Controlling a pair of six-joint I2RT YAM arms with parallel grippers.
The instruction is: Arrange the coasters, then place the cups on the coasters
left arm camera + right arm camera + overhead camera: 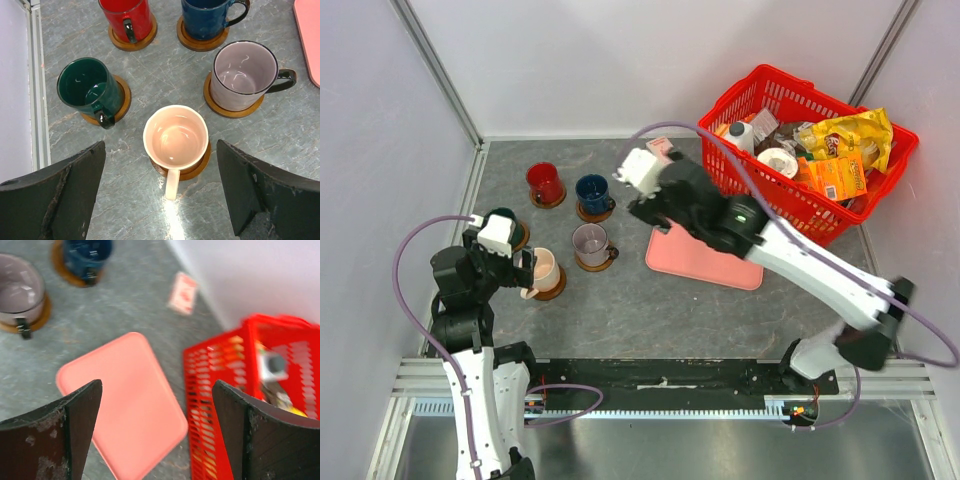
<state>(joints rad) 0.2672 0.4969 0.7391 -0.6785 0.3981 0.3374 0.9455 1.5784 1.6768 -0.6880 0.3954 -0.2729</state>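
Note:
Five cups stand upright, each on a brown coaster. In the left wrist view I see the red cup [127, 17], navy cup [207, 17], dark green cup [87, 90], grey cup [244, 75] and cream cup [176, 137], whose coaster [195, 167] shows under it. My left gripper [160, 150] hangs open above the cream cup [542, 270], with its fingers [65, 195] apart on either side and touching nothing. My right gripper [157, 385] is open and empty above the pink tray's edge. The grey cup [17, 295] and navy cup [87, 255] lie to its left.
A pink rectangular tray [705, 258] lies right of the cups. A red basket [880, 190] full of packaged goods stands at the back right. A small card [182, 292] lies by the back wall. Walls close the left and the back.

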